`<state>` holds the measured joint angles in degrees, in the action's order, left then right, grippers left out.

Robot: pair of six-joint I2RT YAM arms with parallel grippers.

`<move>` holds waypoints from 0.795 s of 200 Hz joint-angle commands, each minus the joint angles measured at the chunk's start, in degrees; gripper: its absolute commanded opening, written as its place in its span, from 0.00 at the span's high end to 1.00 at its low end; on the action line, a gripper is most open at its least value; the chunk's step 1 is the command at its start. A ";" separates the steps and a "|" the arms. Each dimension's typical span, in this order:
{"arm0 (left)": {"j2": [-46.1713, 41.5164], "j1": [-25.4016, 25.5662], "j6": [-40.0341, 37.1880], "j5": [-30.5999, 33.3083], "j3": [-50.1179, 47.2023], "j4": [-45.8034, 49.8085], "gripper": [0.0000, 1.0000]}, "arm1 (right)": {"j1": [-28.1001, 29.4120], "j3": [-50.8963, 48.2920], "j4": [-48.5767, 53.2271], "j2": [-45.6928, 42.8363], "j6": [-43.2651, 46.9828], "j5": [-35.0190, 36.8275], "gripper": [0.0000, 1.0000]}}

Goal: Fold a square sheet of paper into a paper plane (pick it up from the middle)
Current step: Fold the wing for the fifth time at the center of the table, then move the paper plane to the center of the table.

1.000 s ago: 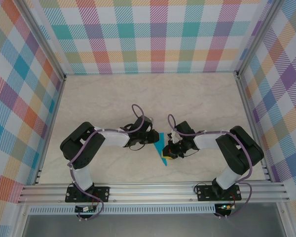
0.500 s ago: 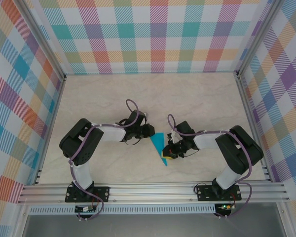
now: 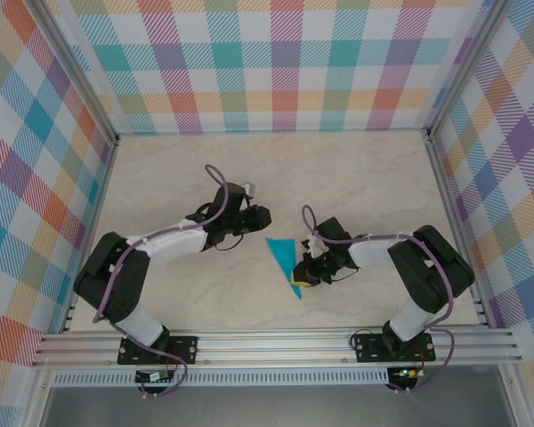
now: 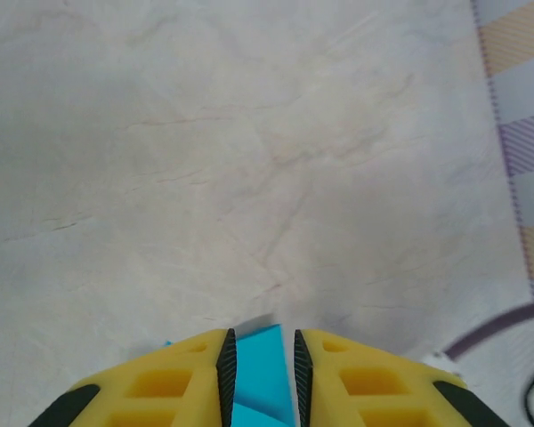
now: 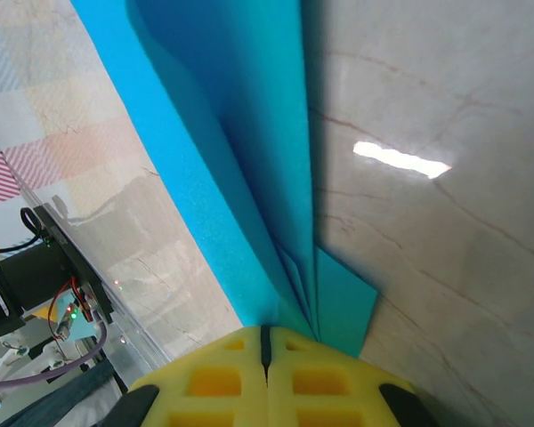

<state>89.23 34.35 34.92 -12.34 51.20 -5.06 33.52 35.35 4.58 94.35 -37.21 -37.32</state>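
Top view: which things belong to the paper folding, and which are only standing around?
Job: paper plane; right gripper, shut on it; left gripper, open, apart from it.
Only surroundings: table; plaid walls; frame rail; cables.

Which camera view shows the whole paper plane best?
The top external view: the paper plane appears as a whole teal wedge, with the right pincer at its right edge. The right wrist view shows its folded layers close but cropped; the left wrist view shows a small piece between the fingers of the left pincer.
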 commanded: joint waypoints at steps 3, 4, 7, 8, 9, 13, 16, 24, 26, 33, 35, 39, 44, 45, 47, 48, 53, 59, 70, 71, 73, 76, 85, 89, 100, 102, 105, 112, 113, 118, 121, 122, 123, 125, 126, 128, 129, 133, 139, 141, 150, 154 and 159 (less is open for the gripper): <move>-5.60 1.61 2.81 2.26 -4.21 3.22 0.73 | 1.99 -0.07 4.90 -2.04 -0.74 3.20 0.96; -5.84 1.69 2.84 2.47 -4.28 3.35 0.73 | 1.99 0.04 4.95 -2.36 -0.75 3.16 0.96; -6.59 1.90 2.95 2.93 -4.54 3.88 0.72 | 1.99 0.36 5.21 -3.50 -0.71 2.99 0.95; -6.78 1.97 3.00 3.15 -4.67 4.07 0.72 | 1.99 0.48 5.37 -3.88 -0.73 2.93 0.95; -7.00 2.05 3.03 3.35 -4.77 4.26 0.72 | 1.99 0.58 5.49 -4.29 -0.75 2.90 0.94; -7.91 2.22 3.12 3.97 -5.19 5.05 0.71 | 1.99 0.94 6.06 -5.93 -0.67 2.87 0.92; -8.65 2.43 3.28 4.44 -5.46 5.54 0.71 | 1.99 1.25 6.64 -7.06 -0.58 2.98 0.91; -10.31 2.84 3.29 5.48 -6.14 7.12 0.70 | 1.98 2.27 8.32 -10.37 -0.15 3.59 0.89; -10.72 2.94 3.24 5.72 -6.32 7.44 0.70 | 1.99 2.49 8.77 -11.10 -0.04 3.86 0.88; -12.05 3.17 3.42 6.53 -7.02 8.39 0.69 | 1.99 3.34 10.68 -13.98 0.60 4.78 0.86; -12.50 3.25 3.47 6.78 -7.26 8.64 0.69 | 1.99 3.54 11.23 -14.71 0.81 5.32 0.86; -13.25 3.39 3.64 7.23 -7.77 9.11 0.69 | 1.97 4.06 12.53 -16.03 1.36 6.54 0.83; -14.30 3.56 3.85 7.85 -8.42 9.34 0.68 | 1.95 4.66 14.72 -17.73 2.04 8.30 0.80; -14.46 3.59 3.98 7.94 -8.54 9.40 0.68 | 1.97 4.82 15.18 -17.73 2.34 8.97 0.79; -14.79 3.61 4.08 8.12 -8.70 9.37 0.67 | 1.98 5.10 16.16 -18.52 2.37 10.17 0.77; -15.01 3.62 4.18 8.25 -8.94 9.37 0.67 | 1.99 5.22 16.60 -18.52 2.60 10.74 0.77; -15.77 3.77 4.65 8.62 -9.69 9.38 0.66 | 1.99 5.80 18.95 -19.81 3.06 13.72 0.76; -16.62 3.87 5.12 8.73 -10.28 9.30 0.65 | 1.91 6.40 21.28 -20.56 3.43 16.90 0.75; -17.70 4.34 5.55 8.86 -11.19 9.41 0.64 | 1.77 6.96 23.98 -20.85 3.94 20.97 0.73; -17.74 4.42 5.62 8.93 -11.24 9.48 0.64 | 1.75 6.98 24.11 -20.82 3.92 21.19 0.73; -17.83 4.52 5.80 8.98 -11.35 9.53 0.64 | 1.73 7.07 24.24 -20.72 3.97 21.53 0.73; -17.99 4.62 5.92 9.15 -11.50 9.69 0.63 | 1.73 7.09 24.32 -20.39 3.84 21.74 0.73; -18.19 5.14 6.36 9.34 -11.92 9.78 0.62 | 1.75 6.98 23.28 -19.11 3.69 21.05 0.70; -18.30 5.30 6.49 9.43 -12.01 9.92 0.62 | 1.77 6.93 22.51 -18.40 3.53 20.29 0.68; -18.05 5.83 6.74 9.78 -12.01 10.18 0.61 | 1.74 6.97 20.66 -15.89 3.34 18.55 0.60; -18.04 5.89 6.88 9.79 -12.00 10.23 0.61 | 1.75 7.06 20.54 -15.41 3.26 18.52 0.59; -17.93 5.98 6.91 9.79 -12.07 10.32 0.61 | 1.73 7.14 20.35 -14.84 3.25 18.45 0.58; -17.57 6.23 6.92 9.79 -11.99 10.48 0.61 | 1.73 7.19 19.44 -13.17 3.33 17.66 0.59; -17.50 6.24 6.92 9.79 -12.00 10.45 0.61 | 1.68 7.19 19.34 -12.98 3.35 17.51 0.60; -17.33 6.40 6.89 9.72 -11.87 10.50 0.61 | 1.72 7.15 18.31 -12.11 3.28 16.51 0.60; -17.17 6.54 6.87 9.70 -11.77 10.56 0.61 | 1.80 7.00 17.70 -11.60 3.16 15.90 0.60; -17.12 6.57 6.85 9.75 -11.75 10.58 0.61 | 1.81 6.96 17.50 -11.44 3.09 15.76 0.61; -17.05 6.59 6.84 9.72 -11.74 10.54 0.61 | 1.81 6.94 17.27 -11.32 3.01 15.60 0.61; -17.00 6.60 6.88 9.71 -11.74 10.61 0.61 | 1.86 6.88 16.88 -11.01 2.95 15.26 0.60; -16.99 6.65 6.90 9.70 -11.74 10.60 0.61 | 1.88 6.86 16.65 -10.93 2.86 15.08 0.60; -16.90 6.69 6.83 9.70 -11.67 10.64 0.61 | 1.90 6.84 16.37 -10.63 2.78 14.73 0.60; -16.81 6.69 6.83 9.70 -11.66 10.71 0.61 | 1.90 6.84 16.18 -10.48 2.73 14.56 0.60; -16.67 6.78 6.75 9.70 -11.59 10.73 0.61 | 2.01 6.76 15.61 -9.94 2.74 13.82 0.59; -16.31 6.87 6.82 9.75 -11.55 10.75 0.61 | 2.12 6.75 14.54 -9.26 2.96 12.50 0.59; -16.29 6.87 6.76 9.76 -11.43 10.81 0.61 | 2.15 6.68 14.26 -9.00 2.98 12.11 0.59; -15.85 7.00 6.75 9.76 -11.39 10.79 0.61 | 2.43 6.51 13.25 -8.34 2.87 11.70 0.60; -15.74 7.08 6.81 9.71 -11.39 10.73 0.61 | 2.57 6.48 12.95 -8.17 2.78 11.66 0.60; -15.67 7.12 6.75 9.70 -11.39 10.74 0.61 | 2.68 6.51 12.57 -8.06 2.91 11.38 0.59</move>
<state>72.60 40.75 41.15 -3.46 39.83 4.58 35.44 42.41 20.86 85.54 -34.87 -22.41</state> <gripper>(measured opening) 0.393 0.399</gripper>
